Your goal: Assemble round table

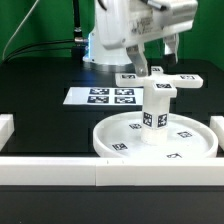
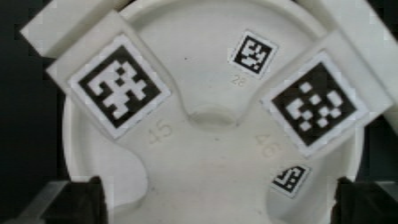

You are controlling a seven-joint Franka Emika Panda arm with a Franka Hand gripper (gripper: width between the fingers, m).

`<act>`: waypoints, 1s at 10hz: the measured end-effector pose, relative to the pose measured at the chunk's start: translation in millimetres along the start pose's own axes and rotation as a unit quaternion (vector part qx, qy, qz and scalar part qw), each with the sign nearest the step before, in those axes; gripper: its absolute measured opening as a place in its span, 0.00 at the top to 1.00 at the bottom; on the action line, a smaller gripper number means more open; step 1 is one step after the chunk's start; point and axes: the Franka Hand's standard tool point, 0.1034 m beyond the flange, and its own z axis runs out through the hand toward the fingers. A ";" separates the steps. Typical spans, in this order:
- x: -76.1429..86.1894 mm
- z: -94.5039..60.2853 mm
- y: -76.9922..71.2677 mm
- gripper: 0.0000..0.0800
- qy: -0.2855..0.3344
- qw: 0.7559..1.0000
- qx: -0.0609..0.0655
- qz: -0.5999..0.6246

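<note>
Cross-shaped base (image 1: pixel 160 83) sits atop the upright leg (image 1: pixel 154 112), centred in the round disc (image 1: pixel 156 146). Gripper (image 1: pixel 158 55) hovers directly above; fingers (image 2: pixel 71 203) apart, unclamped.

Marker board (image 1: pixel 111 96) lies flat on black table (image 1: pixel 40 110), white border bars (image 1: pixel 60 170) nearby

No readable words; only faint numbers and black-and-white square tags on the round disc (image 1: pixel 155 140), leg (image 1: pixel 154 110) and marker board (image 1: pixel 103 96).
</note>
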 end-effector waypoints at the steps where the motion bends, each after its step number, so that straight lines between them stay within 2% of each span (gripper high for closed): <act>1: -5.5 -6.6 -0.5 0.19 -0.006 1.000 0.003 -0.009; 3: -4.0 -3.8 -0.2 0.19 -0.004 1.000 0.002 -0.017; 4: -3.4 -3.7 0.6 0.19 -0.003 0.996 -0.005 -0.091; 5: -2.9 -3.7 1.8 0.19 -0.006 0.988 -0.025 -0.151; 6: -6.1 -3.9 -0.6 0.19 -0.007 0.985 -0.024 -0.169; 7: -7.2 -4.8 -1.6 0.19 -0.006 0.970 -0.023 -0.240; 9: -7.9 -4.7 -3.5 0.19 -0.006 0.957 -0.011 -0.289; 10: -7.0 -4.1 -3.0 0.19 -0.005 0.947 -0.013 -0.321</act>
